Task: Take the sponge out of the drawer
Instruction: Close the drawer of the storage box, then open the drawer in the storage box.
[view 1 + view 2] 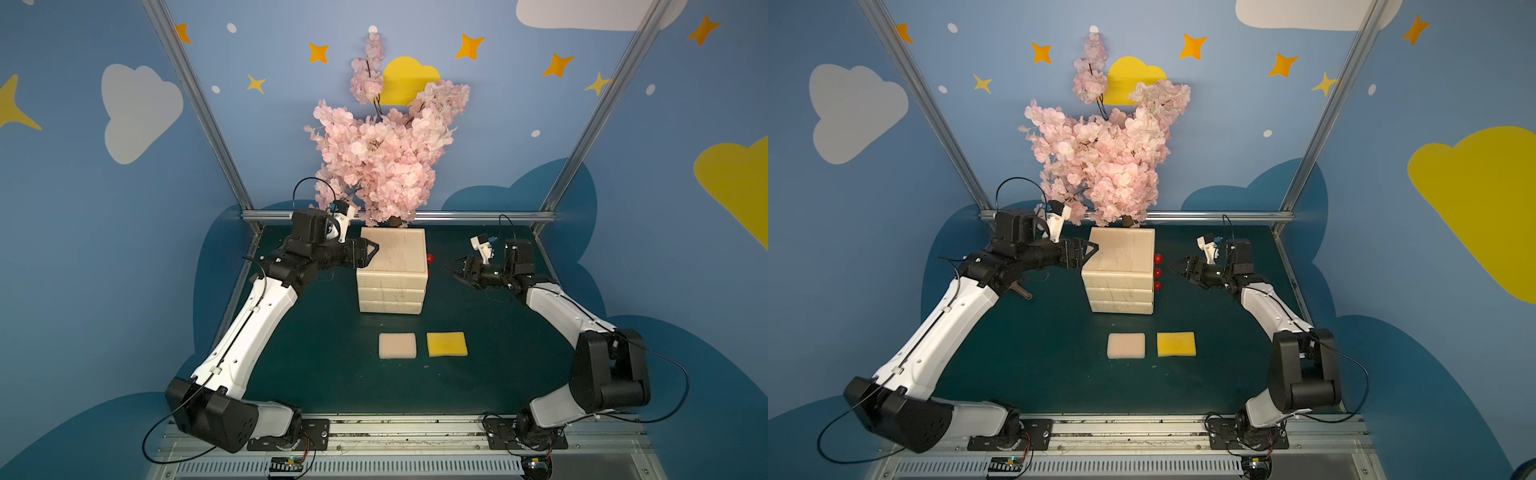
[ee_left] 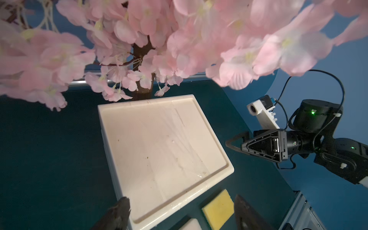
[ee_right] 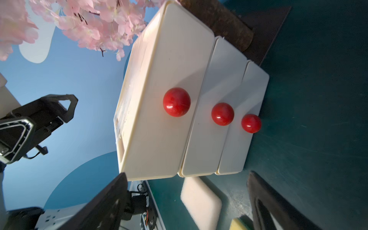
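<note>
— Where are the sponges?
— Both lie on the green mat (image 1: 332, 374) in front of the three-drawer chest (image 1: 392, 253), clear of it. There is a pale pink sponge (image 1: 397, 345) with a yellow sponge (image 1: 446, 344) just beside it, and the two do not touch.
— And the drawers?
— All three fronts sit flush. Each carries one of the red knobs (image 3: 176, 102), on the side of the chest that faces the right gripper (image 1: 453, 268). Whether anything lies inside cannot be told.
— What is that gripper doing?
— It points at the knobs from near that side of the chest without touching it. Its jaws are spread wide and nothing is between them.
— The left gripper (image 1: 372, 249)?
— It is at the opposite side of the chest, up at the top edge, with its jaws parted wide and nothing gripped. In the wrist view one of its fingers (image 2: 119, 211) overlaps the chest's top corner. It may be touching the rim, but the angle is too poor to be sure.
— Anything behind the chest?
— A pink blossom tree (image 1: 386, 158), with its trunk just behind the back edge.
</note>
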Available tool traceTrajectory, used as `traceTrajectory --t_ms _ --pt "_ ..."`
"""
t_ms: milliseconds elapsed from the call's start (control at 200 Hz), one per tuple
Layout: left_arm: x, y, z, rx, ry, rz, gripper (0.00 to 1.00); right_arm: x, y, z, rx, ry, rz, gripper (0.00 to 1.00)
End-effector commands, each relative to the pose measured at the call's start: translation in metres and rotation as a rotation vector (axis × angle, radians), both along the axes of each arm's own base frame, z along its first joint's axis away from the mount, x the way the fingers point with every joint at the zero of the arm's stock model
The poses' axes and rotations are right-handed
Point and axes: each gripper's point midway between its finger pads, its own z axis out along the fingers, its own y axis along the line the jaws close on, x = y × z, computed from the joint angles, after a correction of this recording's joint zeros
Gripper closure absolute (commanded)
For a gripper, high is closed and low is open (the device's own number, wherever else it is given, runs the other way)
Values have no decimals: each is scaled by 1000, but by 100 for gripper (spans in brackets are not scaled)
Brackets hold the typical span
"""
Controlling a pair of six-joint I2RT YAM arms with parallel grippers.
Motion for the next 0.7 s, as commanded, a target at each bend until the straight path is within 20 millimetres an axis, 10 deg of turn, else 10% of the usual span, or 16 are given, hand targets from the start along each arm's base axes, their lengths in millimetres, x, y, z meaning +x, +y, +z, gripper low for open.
traceTrajectory --t_ms 0,696 --pt "7 -13 -22 105 39 -1 18 -2 8 4 90 3 82 10" --pt "17 -42 -75 165 123 -55 21 37 26 -45 192 147 181 31"
